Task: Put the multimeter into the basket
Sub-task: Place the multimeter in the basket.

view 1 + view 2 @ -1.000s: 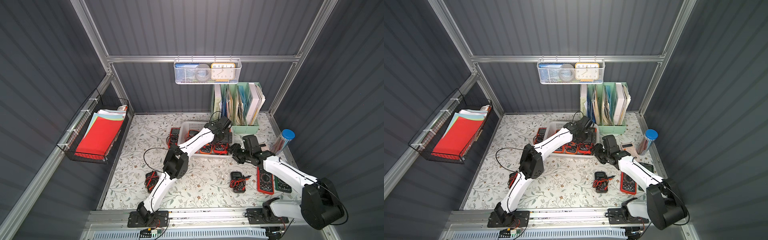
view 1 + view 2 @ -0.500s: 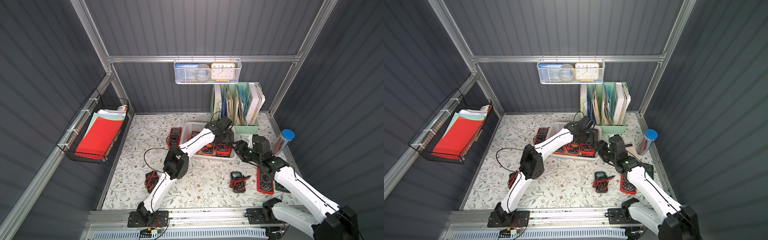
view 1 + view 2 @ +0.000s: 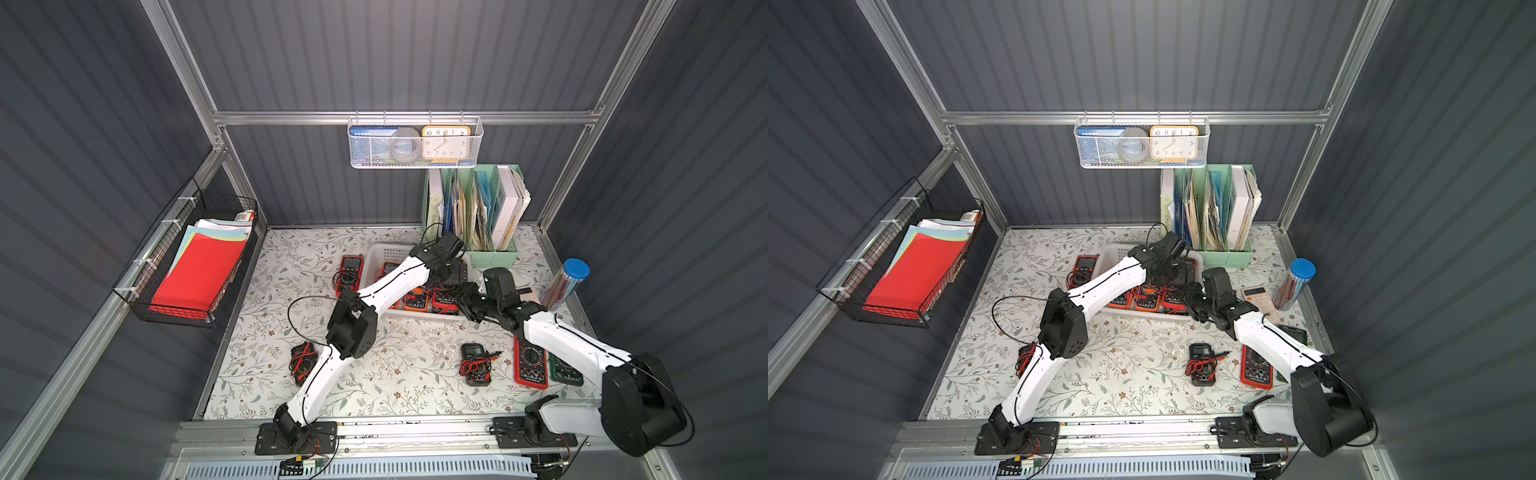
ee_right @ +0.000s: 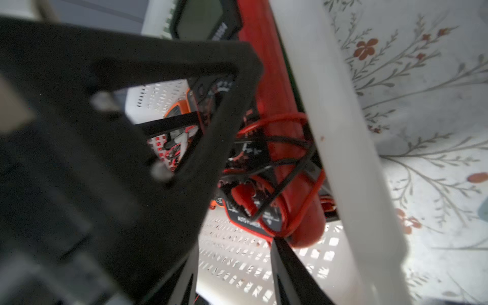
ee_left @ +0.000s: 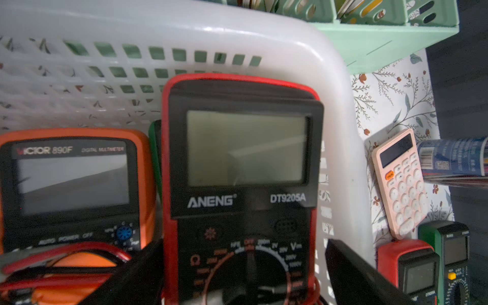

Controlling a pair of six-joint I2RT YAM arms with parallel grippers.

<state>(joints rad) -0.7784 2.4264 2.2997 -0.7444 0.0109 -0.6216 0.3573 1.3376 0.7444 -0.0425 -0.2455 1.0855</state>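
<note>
Inside basket [image 5: 340,111]: red multimeter [image 5: 240,184], left pincer [image 5: 243,280] astride.

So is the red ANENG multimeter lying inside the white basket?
Yes, in the left wrist view the red ANENG multimeter lies inside the white basket, beside an orange multimeter.

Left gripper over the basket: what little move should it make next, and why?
Probably lift the left gripper straight up: it is open, and the red multimeter already lies inside the basket beside an orange multimeter.
</note>
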